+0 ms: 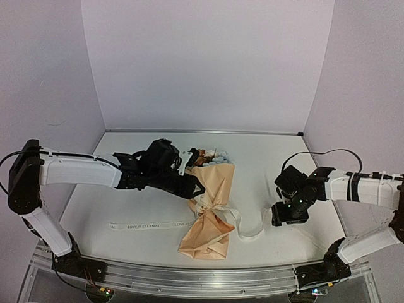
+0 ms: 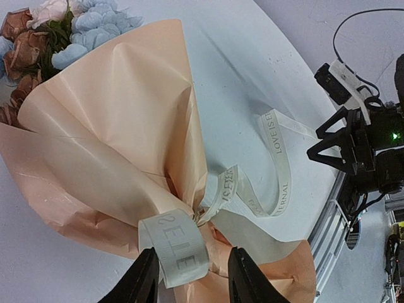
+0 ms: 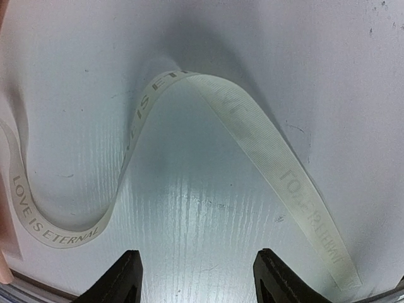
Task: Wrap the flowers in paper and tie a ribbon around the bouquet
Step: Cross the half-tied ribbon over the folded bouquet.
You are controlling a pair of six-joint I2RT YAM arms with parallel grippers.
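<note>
Toward the tabletop [image 1: 265,164] front edge, left fingers [image 2: 144,278] sit parted round the bouquet [image 2: 113,126] ribbon [image 2: 180,249] loop, right fingers [image 3: 120,278] hang spread, empty, over its tail, probably to snug the knot.

Arm shells: white links on left arm [image 1: 76,170] and right arm [image 1: 372,188], black joints.
Tools: left tool [image 2: 189,281] and right tool [image 3: 199,281], black fingers (matte).
Cables [image 1: 328,150]: thin, black, looping.
Bases [image 1: 79,265]: black, bolted blocks.
</note>
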